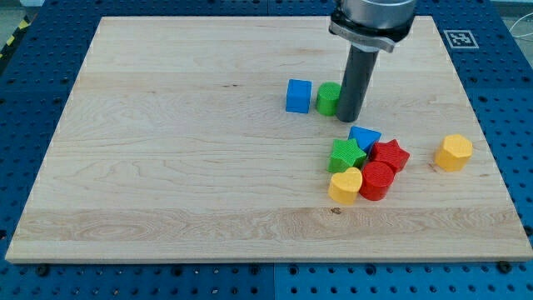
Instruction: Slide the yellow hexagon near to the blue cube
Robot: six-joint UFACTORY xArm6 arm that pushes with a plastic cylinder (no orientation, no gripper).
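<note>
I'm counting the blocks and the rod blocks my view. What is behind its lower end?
A green block, just right of the blue cube. My tip covers its right side, but it is clearly a cylinder.

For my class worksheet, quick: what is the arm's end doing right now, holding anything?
No gripper: my tip holds nothing, resting beside the green block, far from the yellow hexagon.

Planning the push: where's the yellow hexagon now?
The yellow hexagon sits alone at the view's right, right of the red star, far from the blue cube.
</note>
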